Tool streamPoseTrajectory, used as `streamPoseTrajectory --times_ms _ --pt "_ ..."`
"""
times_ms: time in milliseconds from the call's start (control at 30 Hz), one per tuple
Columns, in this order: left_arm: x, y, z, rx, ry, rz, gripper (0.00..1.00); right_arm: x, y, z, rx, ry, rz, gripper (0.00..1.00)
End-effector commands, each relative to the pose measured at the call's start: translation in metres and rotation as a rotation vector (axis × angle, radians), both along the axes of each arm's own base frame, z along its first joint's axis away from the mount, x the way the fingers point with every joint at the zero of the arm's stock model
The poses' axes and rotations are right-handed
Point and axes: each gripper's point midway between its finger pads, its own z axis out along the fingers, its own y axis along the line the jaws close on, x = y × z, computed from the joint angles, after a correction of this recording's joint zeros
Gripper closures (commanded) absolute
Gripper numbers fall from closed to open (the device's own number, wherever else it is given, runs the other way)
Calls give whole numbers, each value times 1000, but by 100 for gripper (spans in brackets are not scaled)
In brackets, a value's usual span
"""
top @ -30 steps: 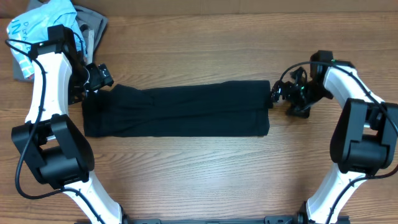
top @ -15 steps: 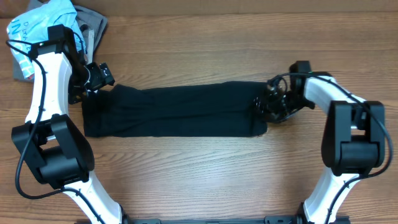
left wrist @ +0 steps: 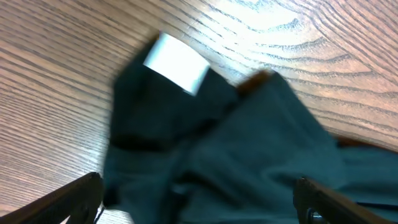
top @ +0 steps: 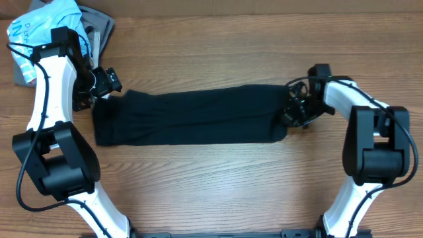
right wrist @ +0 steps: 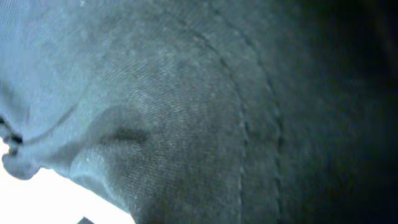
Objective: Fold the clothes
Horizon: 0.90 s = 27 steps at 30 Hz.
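The clothes lie as a long black band across the tabletop's middle. Toward the tabletop's right, the right pincer clenches the band's end; toward its left, the left pincer hangs released.

The overhead camera faces straight down at the table. The wrist cameras view opposite ends of the clothes closely, the right nearest.
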Motion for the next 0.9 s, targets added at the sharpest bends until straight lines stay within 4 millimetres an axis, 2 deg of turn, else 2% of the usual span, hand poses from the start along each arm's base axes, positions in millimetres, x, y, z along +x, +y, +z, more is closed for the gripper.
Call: streamPoseTrajectory --times_ms 0,33,67,133,167,200,267,333,400,433,467,700,867 --pt "3 -3 4 -8 -10 -13 0 9 -50 -11 -153 15 -77 96" --pt "3 -3 3 -9 -10 -13 0 9 -55 -10 -152 13 -80 96" --pt "3 -3 4 -8 -11 -13 0 8 -58 -9 -147 16 -85 91" --pt "3 -3 4 -8 -11 -13 0 5 -63 -9 -142 23 -79 68" --pt "3 -3 4 -8 -11 -13 0 2 -65 -9 -143 29 -68 63" --pt "3 -3 4 -8 -11 -13 0 -1 -66 -9 -143 37 -65 63" --pt "3 -3 3 -9 -10 -13 0 -4 -70 -10 -156 50 -72 73" --pt "3 -3 4 -8 -11 -13 0 -3 -76 -11 -165 49 -84 71" --pt "3 -3 4 -8 -11 -13 0 0 -80 -10 -161 39 -99 38" --pt "3 -3 4 -8 -11 -13 0 0 -82 -10 -157 38 -105 24" --pt "3 -3 3 -8 -11 -13 0 0 -83 -9 -146 36 -114 18" --pt "4 -3 4 -8 -11 -13 0 18 -74 4 12 -39 -161 16" --pt "3 -3 3 -8 -11 -13 0 28 -72 1 -11 -45 -208 18"
